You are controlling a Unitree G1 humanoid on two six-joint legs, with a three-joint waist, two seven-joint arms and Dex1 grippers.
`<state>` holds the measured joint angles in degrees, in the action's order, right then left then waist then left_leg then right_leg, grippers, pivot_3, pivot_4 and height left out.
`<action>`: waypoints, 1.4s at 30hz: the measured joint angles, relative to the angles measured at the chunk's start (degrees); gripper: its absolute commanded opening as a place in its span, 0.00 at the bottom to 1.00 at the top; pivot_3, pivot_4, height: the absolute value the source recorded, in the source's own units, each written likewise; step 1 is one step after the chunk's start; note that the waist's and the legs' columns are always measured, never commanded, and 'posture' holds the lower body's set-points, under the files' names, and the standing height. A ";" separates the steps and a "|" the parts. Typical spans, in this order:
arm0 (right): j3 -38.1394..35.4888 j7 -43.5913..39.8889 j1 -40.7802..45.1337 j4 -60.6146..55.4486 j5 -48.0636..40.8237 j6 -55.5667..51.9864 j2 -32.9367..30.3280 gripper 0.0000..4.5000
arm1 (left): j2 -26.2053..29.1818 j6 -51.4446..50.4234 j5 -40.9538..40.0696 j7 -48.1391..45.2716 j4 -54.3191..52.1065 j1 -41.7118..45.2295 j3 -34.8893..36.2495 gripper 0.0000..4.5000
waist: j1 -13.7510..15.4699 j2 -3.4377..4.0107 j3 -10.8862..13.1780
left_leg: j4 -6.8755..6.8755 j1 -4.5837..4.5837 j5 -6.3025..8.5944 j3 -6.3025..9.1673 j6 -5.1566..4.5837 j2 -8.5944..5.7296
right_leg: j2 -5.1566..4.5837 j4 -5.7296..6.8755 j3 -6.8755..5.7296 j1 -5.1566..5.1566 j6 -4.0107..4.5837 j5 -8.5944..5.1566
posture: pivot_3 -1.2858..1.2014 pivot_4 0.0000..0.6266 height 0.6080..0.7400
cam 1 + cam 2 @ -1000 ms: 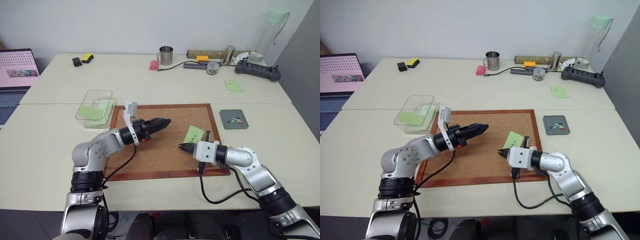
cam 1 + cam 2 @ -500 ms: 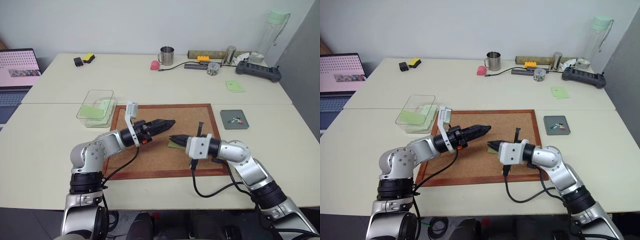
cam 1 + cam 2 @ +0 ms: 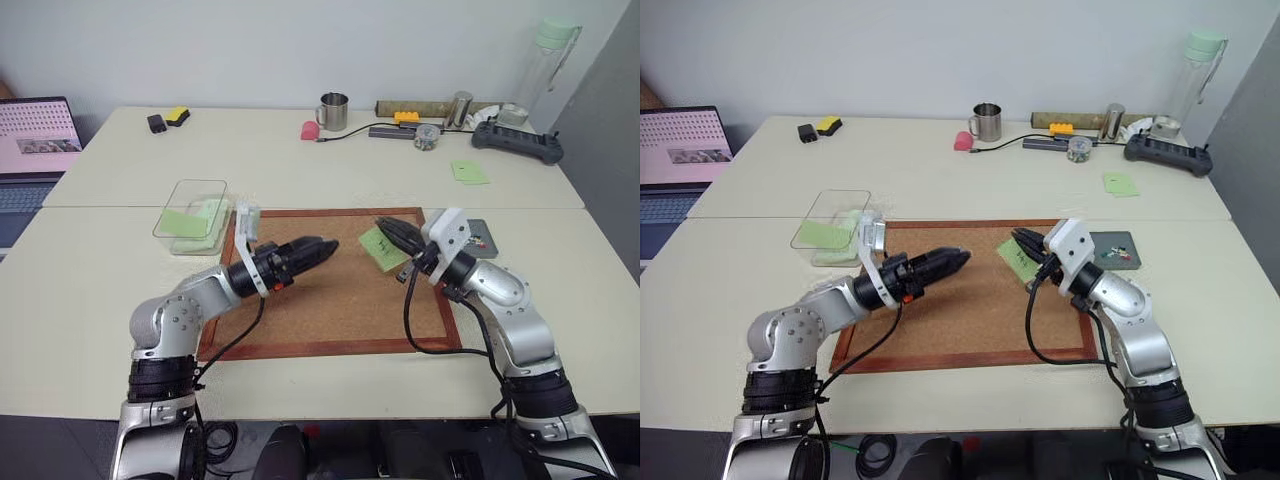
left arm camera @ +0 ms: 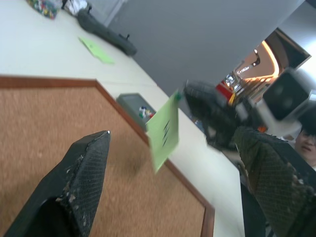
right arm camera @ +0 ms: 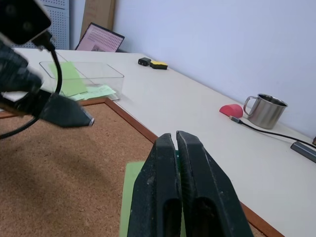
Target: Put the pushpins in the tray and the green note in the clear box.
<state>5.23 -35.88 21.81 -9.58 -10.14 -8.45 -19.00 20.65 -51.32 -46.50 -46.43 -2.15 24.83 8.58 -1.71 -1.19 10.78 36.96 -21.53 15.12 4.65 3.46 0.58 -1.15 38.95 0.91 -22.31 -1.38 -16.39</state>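
My right gripper [image 3: 384, 226] is shut on one edge of the green note [image 3: 377, 248], holding it in the air over the cork board's far right part; the scribbled note [image 4: 164, 131] hangs tilted from the fingers. My left gripper [image 3: 329, 243] hovers over the board's middle, pointing at the note, its fingers [image 4: 84, 168] wide open and empty. The dark grey tray [image 3: 1128, 258] lies just right of the board, partly behind my right wrist, with pushpins [image 4: 144, 113] in it. The clear box [image 3: 190, 212] stands off the board's far left corner with green paper inside.
The cork board [image 3: 330, 300] has a raised wooden frame. A laptop [image 3: 35, 135] is at the far left. Along the back stand a metal mug [image 3: 331, 110], a small jar [image 3: 425, 136], a long black device [image 3: 515, 140] and a bottle [image 3: 548, 60]. A green note pad [image 3: 468, 171] lies back right.
My right gripper took the note off the board near the front, then rose and swung toward the far right while rolling. The left arm stayed almost in place.
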 measured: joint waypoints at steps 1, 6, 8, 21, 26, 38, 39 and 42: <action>-0.01 0.00 0.05 -0.56 -0.26 -0.54 0.09 0.00 | 0.04 0.73 0.30 -0.58 -0.01 0.01 -0.69 0.94 | 0.00 0.00 0.00 | 0.01 0.00 0.00 0.00 -0.01 0.00 | 0.00 0.00 0.00 0.00 0.00 0.00 | 0.52 0.24 1.00; -0.56 -0.05 0.92 -4.45 -4.60 -4.28 0.64 0.00 | 0.05 3.57 1.62 -2.23 -0.01 1.32 -2.26 0.94 | -0.03 0.00 0.00 | 0.02 -0.01 0.01 -0.02 -0.02 -0.01 | 0.00 0.00 0.00 0.00 0.00 0.00 | 0.52 0.24 1.00; -0.85 0.04 1.48 -5.76 -5.86 -5.88 0.95 0.00 | 0.06 4.44 1.81 -3.14 -0.01 1.95 -3.09 0.94 | -0.02 0.00 0.00 | 0.01 -0.01 0.01 -0.01 -0.02 -0.01 | 0.00 0.00 -0.01 0.00 0.00 0.00 | 0.52 0.24 1.00; 1.58 1.90 1.82 -9.23 -7.72 -10.01 4.22 0.00 | -2.24 6.96 3.11 -3.72 0.56 4.33 -5.84 0.90 | -0.05 0.00 0.00 | 0.01 -0.02 0.01 -0.02 -0.03 -0.01 | 0.01 0.00 -0.02 0.00 0.00 0.00 | 0.52 0.24 1.00; 1.86 2.24 1.83 -9.23 -7.71 -10.21 4.51 0.00 | -2.80 7.52 3.92 -3.23 0.69 4.59 -6.00 0.68 | -0.07 0.00 0.00 | 0.01 -0.02 0.01 -0.01 -0.03 -0.02 | 0.02 0.00 -0.03 -0.01 0.00 0.00 | 0.52 0.24 1.00; 2.80 2.21 1.83 -9.23 -7.25 -10.27 4.29 0.00 | -2.81 7.56 4.06 -2.88 0.69 4.51 -6.00 0.20 | -0.07 0.00 0.00 | 0.01 -0.02 0.01 -0.01 -0.03 -0.02 | 0.02 0.00 -0.03 -0.01 0.00 0.00 | 0.52 0.24 1.00; 2.80 2.21 1.83 -9.23 -7.16 -10.27 4.23 0.00 | -2.80 7.58 4.19 -2.81 0.69 4.48 -6.01 0.14 | -0.07 0.00 0.00 | 0.01 -0.02 0.01 -0.01 -0.03 -0.02 | 0.02 0.00 -0.04 -0.01 0.00 0.00 | 0.52 0.24 1.00; 2.81 2.21 1.83 -9.22 -6.85 -10.22 3.93 0.00 | -2.80 7.60 4.42 -2.61 0.68 4.31 -6.01 0.01 | -0.07 0.00 0.00 | 0.01 -0.02 0.01 -0.01 -0.03 -0.02 | 0.02 -0.01 -0.03 -0.01 -0.01 0.00 | 0.52 0.24 1.00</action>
<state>8.04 -33.68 23.64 -18.81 -16.99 -18.67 -15.07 17.84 -43.72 -42.08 -49.03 -1.46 29.14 2.57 -1.78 -1.19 10.78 36.96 -21.55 15.13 4.64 3.43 0.56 -1.13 38.94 0.88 -22.31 -1.38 -16.39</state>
